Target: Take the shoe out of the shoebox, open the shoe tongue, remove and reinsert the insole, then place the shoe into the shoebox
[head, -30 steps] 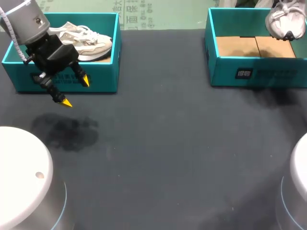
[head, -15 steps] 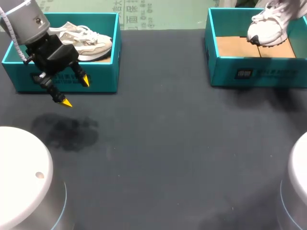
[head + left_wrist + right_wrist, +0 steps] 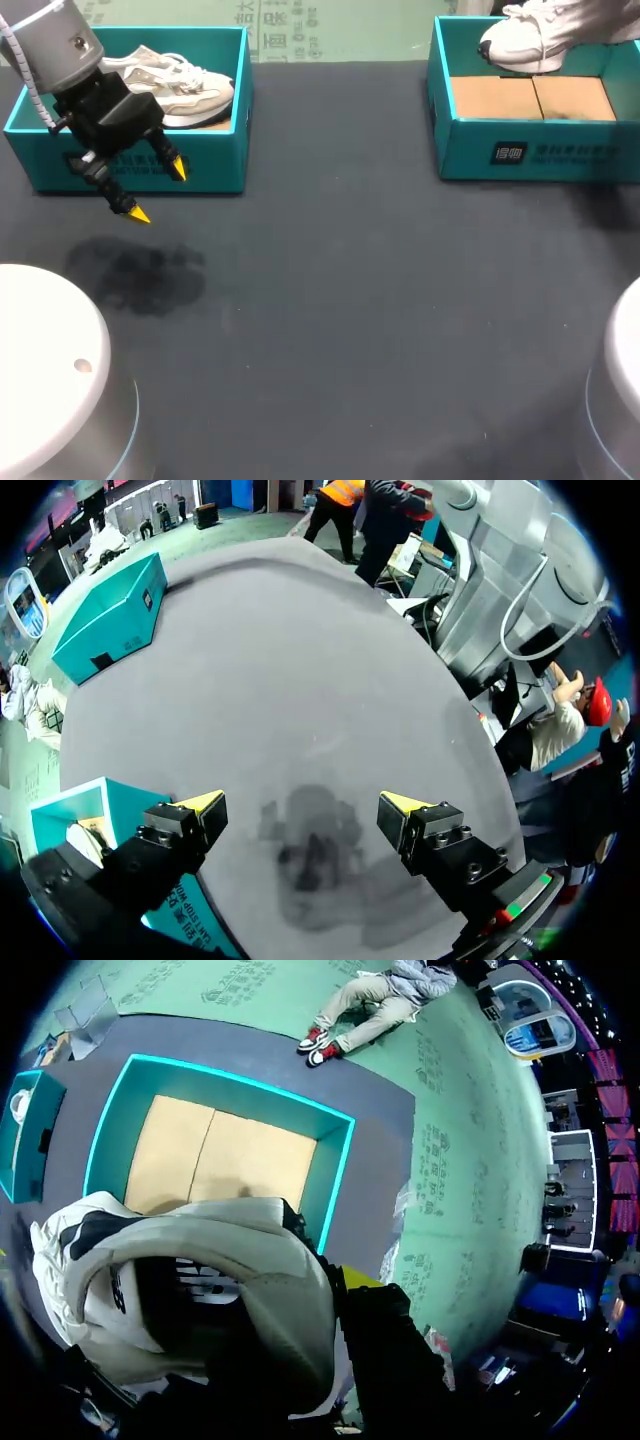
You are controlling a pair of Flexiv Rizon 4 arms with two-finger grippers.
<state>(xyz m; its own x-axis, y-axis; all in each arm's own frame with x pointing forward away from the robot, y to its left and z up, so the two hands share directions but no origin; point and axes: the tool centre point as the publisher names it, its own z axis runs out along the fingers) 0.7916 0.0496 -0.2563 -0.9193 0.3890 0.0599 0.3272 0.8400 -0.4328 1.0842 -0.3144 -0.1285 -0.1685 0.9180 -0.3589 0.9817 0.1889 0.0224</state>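
The white lace-up sneaker (image 3: pixel 528 38), pinched in the right jaws, hangs above the far rim of the teal cardboard shoebox (image 3: pixel 530 152), toe leftward along it; the left jaws, spread, hover well apart.

My left gripper (image 3: pixel 157 191) hangs just before the left box (image 3: pixel 215 170), which has a shoe (image 3: pixel 185 88) in it. At far right, the second shoe (image 3: pixel 522 42) is above the back edge of the right box (image 3: pixel 570 152).
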